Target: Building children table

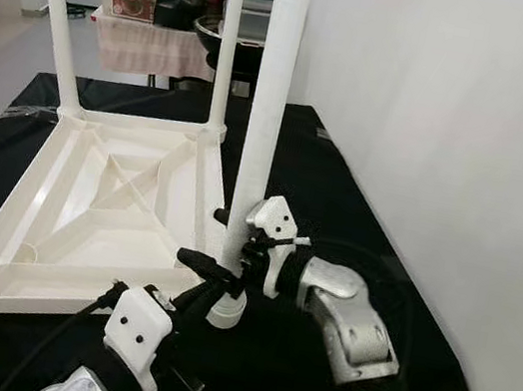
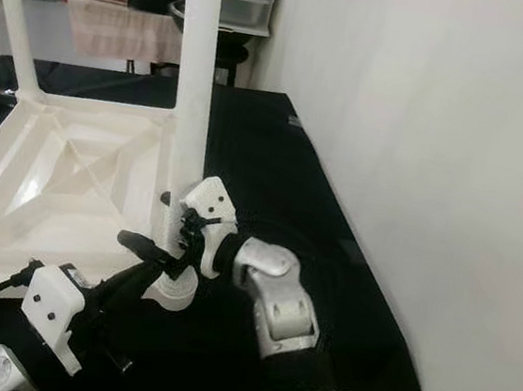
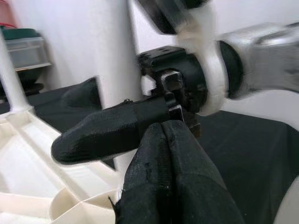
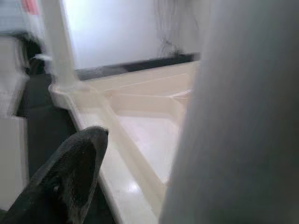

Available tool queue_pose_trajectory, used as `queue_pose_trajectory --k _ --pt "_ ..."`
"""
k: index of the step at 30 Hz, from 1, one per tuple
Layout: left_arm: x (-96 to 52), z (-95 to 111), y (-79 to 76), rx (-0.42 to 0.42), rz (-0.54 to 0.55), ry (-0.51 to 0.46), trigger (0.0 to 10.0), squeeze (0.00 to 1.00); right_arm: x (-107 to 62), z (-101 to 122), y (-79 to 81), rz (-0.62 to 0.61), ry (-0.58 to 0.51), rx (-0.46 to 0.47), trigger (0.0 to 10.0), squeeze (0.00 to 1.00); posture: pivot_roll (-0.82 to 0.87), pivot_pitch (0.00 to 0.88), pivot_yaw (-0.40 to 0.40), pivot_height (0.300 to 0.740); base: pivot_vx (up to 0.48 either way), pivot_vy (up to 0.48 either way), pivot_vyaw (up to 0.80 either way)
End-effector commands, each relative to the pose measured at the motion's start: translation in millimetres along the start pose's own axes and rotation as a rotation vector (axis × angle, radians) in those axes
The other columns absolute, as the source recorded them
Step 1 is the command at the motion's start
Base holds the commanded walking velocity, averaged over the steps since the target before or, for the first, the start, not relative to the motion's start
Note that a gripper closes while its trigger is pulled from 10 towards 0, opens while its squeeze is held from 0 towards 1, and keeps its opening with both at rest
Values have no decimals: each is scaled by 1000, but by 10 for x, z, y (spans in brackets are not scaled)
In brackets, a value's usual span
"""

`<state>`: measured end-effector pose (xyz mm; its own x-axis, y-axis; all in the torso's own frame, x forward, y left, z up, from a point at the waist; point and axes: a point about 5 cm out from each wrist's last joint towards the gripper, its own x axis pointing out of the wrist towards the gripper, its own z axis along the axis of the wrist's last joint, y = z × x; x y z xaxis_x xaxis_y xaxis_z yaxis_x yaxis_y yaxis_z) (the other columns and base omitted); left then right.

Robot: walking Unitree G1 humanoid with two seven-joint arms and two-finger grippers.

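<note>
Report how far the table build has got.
Done: three white plastic legs stand in corners of the upturned white plastic tabletop, such as the far-left leg. In hand: the right tool holds the fourth white leg upright at the near-right corner. Left: whether it is fully seated cannot be told.

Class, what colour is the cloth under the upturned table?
Black cloth; clearest in the left eye view.
</note>
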<state>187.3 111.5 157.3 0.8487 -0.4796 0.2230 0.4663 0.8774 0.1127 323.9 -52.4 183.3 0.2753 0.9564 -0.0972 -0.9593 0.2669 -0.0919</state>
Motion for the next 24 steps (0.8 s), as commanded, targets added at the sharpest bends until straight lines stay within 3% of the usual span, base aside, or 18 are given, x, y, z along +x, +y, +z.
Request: queue_pose_trajectory --k 1,6,7,16,21,24 --pt "-9 -52 28 7 18 30 10000 0 58 79 -12 127 -37 9 10000 0 79 0 -85 740 0 0 0" --pt "-17 -60 24 7 18 33 10000 0 58 115 -75 230 -32 15 10000 0 88 0 -87 740 0 0 0" --pt "-21 -61 20 7 18 34 10000 0 47 110 -116 244 -27 29 0 0 93 0 -89 740 0 0 0" --pt "-29 -60 10 7 19 34 10000 0 -6 73 -179 270 -17 38 0 0 95 0 -89 740 0 0 0" --pt "-36 -45 -5 6 18 31 10000 0 -107 -215 -262 15 26 63 0 0 81 0 -81 740 0 0 0" --pt "-36 -45 -5 6 18 31 10000 0 -107 -215 -262 15 26 63 0 0 81 0 -81 740 0 0 0"
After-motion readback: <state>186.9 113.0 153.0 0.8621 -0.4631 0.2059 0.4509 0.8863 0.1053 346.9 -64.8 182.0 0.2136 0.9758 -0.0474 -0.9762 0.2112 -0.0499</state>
